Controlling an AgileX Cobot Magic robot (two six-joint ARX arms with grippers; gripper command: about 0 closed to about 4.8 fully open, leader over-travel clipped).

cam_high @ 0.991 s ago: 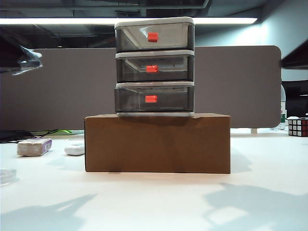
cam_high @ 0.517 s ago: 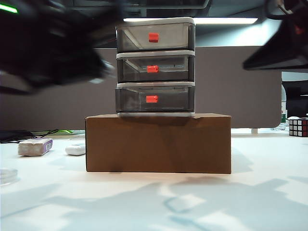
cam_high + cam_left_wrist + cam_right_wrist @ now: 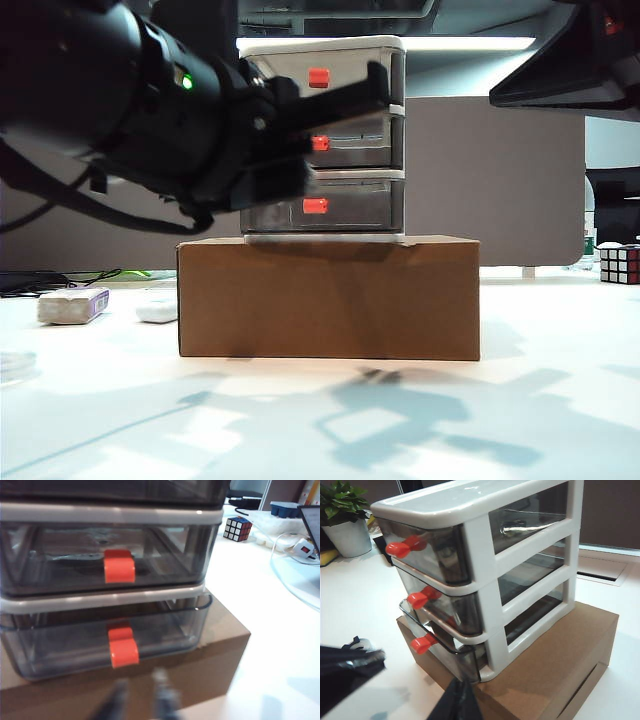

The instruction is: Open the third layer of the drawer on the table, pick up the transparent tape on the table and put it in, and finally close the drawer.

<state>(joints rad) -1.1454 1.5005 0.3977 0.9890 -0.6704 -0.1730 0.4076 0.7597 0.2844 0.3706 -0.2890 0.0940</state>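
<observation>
a: arms are the change. a second ago neither one showed in front of the drawer [image 3: 322,140]; now the left gripper [image 3: 141,696] hangs before its face and the right arm fills the upper right corner of the exterior view.

b: what does that mean for the task?

a: my guess is the opening step is just starting. the third layer [image 3: 107,639] sits barely proud of the frame, its red-orange handle [image 3: 123,647] just beyond and above the left fingertips [image 3: 162,692], not touched.

b: fingers parted?

a: a narrow gap shows between them in the left wrist view, nothing held. the right gripper [image 3: 457,702] is only a dark blur near the cardboard box [image 3: 555,670]; i cannot tell its state.

b: and the transparent tape?

a: only the exterior view catches it: transparent tape [image 3: 14,364] lies flat on the table [image 3: 330,420], well behind and to the outer side of the left fingers. the left wrist view shows the handle close up, which the arm partly blocks outside. the right wrist view gives the drawer's side.
</observation>
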